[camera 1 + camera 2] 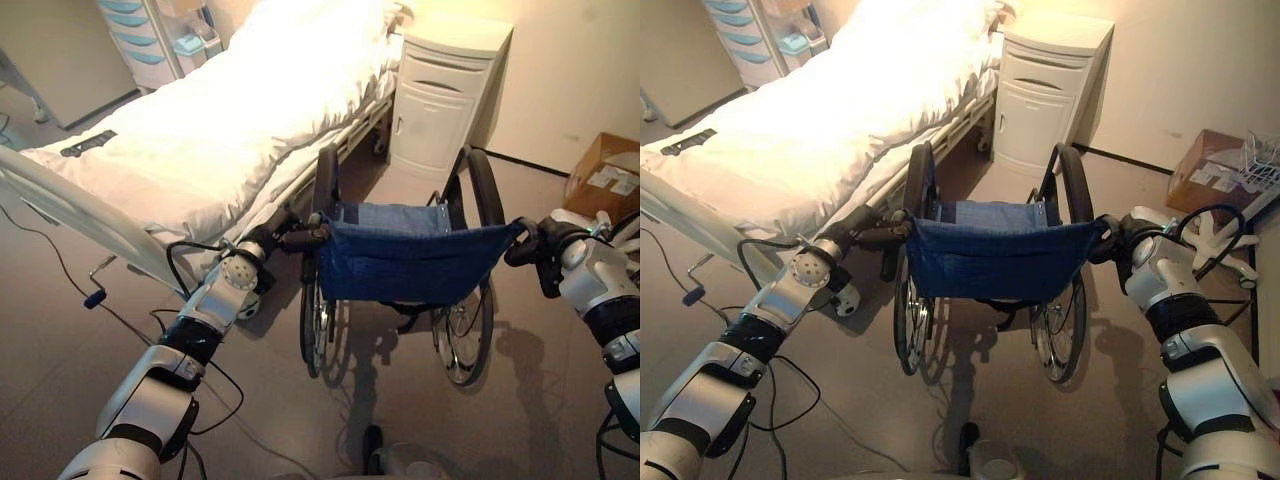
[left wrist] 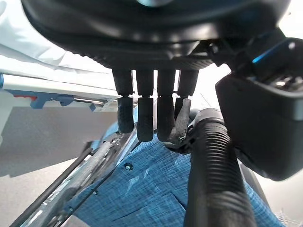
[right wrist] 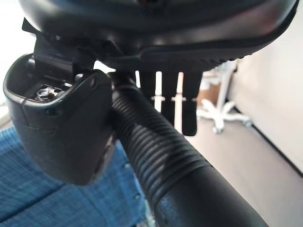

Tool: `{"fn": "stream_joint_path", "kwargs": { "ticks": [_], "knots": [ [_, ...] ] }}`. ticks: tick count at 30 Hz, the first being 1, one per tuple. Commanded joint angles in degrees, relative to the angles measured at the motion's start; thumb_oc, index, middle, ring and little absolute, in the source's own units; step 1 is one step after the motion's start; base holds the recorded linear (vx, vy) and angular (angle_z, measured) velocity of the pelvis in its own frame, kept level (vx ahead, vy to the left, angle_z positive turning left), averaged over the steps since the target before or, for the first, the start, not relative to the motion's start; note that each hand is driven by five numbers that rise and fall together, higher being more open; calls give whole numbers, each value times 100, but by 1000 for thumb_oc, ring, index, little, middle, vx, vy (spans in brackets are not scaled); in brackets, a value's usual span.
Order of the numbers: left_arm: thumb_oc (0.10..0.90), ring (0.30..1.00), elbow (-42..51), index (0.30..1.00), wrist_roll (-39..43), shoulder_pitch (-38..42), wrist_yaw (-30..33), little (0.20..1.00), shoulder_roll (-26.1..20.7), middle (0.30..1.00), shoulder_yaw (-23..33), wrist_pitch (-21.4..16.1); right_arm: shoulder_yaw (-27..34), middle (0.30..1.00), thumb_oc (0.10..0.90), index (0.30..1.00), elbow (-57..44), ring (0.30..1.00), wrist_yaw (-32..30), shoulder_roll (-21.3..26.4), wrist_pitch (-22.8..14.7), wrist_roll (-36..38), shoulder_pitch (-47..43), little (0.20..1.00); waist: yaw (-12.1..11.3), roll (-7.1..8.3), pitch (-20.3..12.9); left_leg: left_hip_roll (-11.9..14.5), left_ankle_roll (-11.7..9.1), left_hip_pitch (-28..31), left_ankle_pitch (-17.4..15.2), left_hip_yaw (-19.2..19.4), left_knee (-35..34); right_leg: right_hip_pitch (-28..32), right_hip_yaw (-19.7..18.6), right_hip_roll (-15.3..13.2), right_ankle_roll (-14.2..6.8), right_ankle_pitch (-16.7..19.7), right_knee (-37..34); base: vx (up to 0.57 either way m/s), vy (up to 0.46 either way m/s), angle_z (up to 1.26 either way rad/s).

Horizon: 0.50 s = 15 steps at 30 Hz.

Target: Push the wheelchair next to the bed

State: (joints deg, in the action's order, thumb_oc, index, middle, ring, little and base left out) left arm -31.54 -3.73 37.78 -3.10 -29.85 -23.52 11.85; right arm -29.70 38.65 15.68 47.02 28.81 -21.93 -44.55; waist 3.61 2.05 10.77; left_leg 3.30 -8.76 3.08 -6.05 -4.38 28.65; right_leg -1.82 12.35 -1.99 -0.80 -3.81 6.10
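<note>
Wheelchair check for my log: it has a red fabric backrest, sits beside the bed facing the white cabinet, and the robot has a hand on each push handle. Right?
Not quite: the wheelchair backrest is blue, not red, as the left eye view shows. It does sit beside the bed, facing the white cabinet, with the left hand and right hand on the push handles.

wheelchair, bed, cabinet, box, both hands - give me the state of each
wheelchair: upright, unfolded, seat empty, beside the bed
bed: made, white cover, nobody in it
bedside cabinet: door and drawer closed
cardboard box: on the floor by the wall
left hand: on the left push handle
right hand: on the right push handle
</note>
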Motion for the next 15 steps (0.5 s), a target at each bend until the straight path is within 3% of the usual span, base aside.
{"fn": "stream_joint_path", "kwargs": {
  "ticks": [1,3,4,6,7,10,11,12,15],
  "knots": [
    [400,300,-368,300,-307,-253,-17,300,9,300,-242,244,-758,300,400,300,-689,300,216,-443,-873,205,-214,300,-280,189,334,151,415,-410,1596,168,-184,413,-594,-168,-84,456,45,304,63,-16],
    [400,300,-247,300,-363,-330,-9,300,-55,300,-218,254,-682,300,400,300,-672,300,215,-587,-720,280,-215,300,-535,45,602,93,387,-1023,1842,178,-883,880,-786,29,-106,252,11,424,185,-34],
    [400,300,-191,300,-333,-363,31,300,-97,300,-201,321,-657,300,400,300,-666,300,236,-686,-732,267,-220,300,-689,-88,666,61,332,-1385,2127,52,-1494,1138,-926,166,-117,166,-55,558,277,-71],
    [400,300,-134,300,-307,-433,74,300,-182,300,-137,392,-651,300,400,300,-624,300,297,-773,-821,219,-287,300,-925,-153,752,9,298,-1586,2323,-90,-2252,1473,-1166,187,-157,80,-159,452,281,-86],
    [400,300,-107,300,-316,-442,49,300,-252,300,-53,424,-663,300,400,300,-602,300,402,-714,-949,183,-387,300,-1004,-174,771,4,310,-1539,2266,-43,-2567,1603,-1246,123,-210,-13,-168,323,329,-115],
    [400,300,-245,300,-57,-422,58,300,-347,300,2,438,-583,300,400,300,-605,300,520,-713,-1034,188,-276,300,-937,-173,554,-163,547,-1270,1402,171,-2245,1505,-1073,-200,-415,-88,44,286,340,-103],
    [400,300,-282,300,-170,-432,40,300,-355,300,8,380,-579,300,400,300,-629,300,512,-717,-1024,150,-228,300,-934,-175,520,-169,563,-1224,1348,170,-2237,1486,-1041,-236,-434,-89,44,365,338,-62],
    [400,300,-231,300,-99,-479,55,300,-525,300,55,445,-559,300,400,300,-770,300,454,-734,-1052,78,-102,300,-967,-138,423,-208,637,-944,1207,217,-2377,1482,-862,-443,-606,16,34,300,244,-52],
    [400,300,-207,300,-116,-519,222,300,-600,300,153,556,-566,300,400,300,-801,300,178,-895,-1205,140,-47,300,-1084,-89,266,-267,711,-729,1163,305,-2653,1399,-653,-714,-808,182,-15,215,210,-62]
  ]
}}
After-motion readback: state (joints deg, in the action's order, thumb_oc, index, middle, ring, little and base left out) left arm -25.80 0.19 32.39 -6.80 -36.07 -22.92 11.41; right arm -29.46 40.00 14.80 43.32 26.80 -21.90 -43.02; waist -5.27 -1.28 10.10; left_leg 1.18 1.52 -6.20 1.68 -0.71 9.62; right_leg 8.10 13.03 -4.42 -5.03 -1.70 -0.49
